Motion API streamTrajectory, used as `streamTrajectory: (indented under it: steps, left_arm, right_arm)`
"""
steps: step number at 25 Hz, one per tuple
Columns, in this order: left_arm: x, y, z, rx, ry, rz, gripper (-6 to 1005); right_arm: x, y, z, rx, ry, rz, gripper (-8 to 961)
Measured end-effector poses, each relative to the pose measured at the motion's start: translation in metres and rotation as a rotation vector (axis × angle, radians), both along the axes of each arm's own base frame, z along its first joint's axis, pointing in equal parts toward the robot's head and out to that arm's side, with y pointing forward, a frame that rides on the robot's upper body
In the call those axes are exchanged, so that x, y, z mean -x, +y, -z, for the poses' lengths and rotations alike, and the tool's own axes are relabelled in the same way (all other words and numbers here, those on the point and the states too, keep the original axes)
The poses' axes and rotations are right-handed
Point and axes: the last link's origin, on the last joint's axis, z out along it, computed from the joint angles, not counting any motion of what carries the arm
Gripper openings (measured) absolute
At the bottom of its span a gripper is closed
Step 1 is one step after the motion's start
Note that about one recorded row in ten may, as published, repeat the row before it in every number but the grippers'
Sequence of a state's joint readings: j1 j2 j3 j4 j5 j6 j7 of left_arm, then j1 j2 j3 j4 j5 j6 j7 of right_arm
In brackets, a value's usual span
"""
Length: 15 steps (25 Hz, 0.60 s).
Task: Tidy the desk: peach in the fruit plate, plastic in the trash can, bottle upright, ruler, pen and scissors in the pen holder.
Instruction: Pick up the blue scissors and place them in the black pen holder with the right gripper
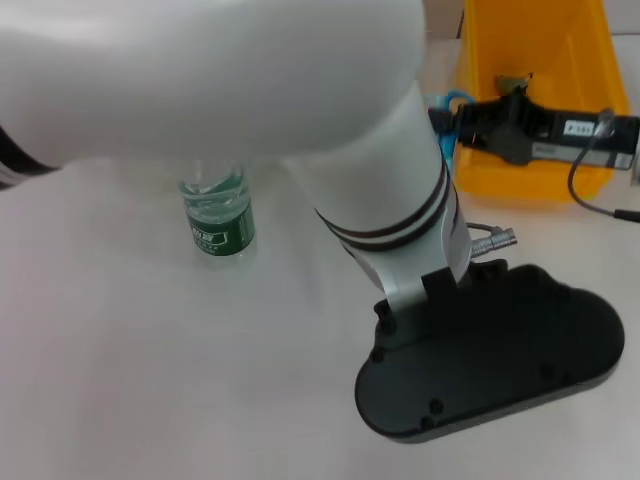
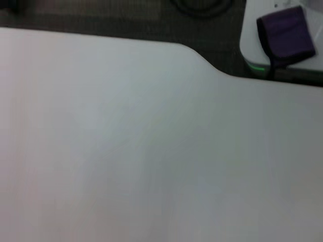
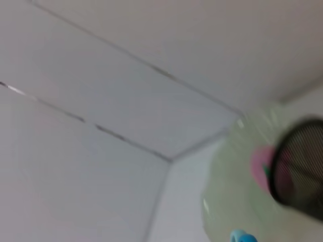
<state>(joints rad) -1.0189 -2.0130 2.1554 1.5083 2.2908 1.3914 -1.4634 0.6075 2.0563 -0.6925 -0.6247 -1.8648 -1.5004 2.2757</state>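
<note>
We cannot tell how our left jaws stand, and our right jaws are closed on something; the left arm [image 1: 390,200] crosses the head view, its jaws hidden. The bottle [image 1: 216,215] stands upright on the counter [image 1: 150,380], long axis vertical. The right gripper [image 1: 480,118] reaches over the yellow bin [image 1: 530,60].

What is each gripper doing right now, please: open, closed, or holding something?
Left gripper: cannot be told, its fingers hidden; its arm crosses the desk beside the upright bottle.
Right gripper: over the yellow bin; holding something.
</note>
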Motion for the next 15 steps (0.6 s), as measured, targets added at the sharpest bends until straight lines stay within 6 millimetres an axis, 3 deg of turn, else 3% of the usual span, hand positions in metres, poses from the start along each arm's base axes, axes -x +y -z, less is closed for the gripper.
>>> streamTrajectory:
  steps: [6,12,15]
  left_arm:
    - [-0.005,0.008,-0.012,0.022,-0.09,-0.067,600]
    - [-0.011,0.018,-0.039,0.063,-0.217,-0.152,600]
    - [-0.009,0.021,-0.048,0.067,-0.251,-0.185,599]
  right_arm:
    - [0.001,0.001,-0.024,-0.185,0.079,-0.066,80]
    - [-0.002,0.0,-0.059,-0.43,0.073,-0.162,81]
    - [0.0,0.001,-0.062,-0.474,0.073,-0.189,81]
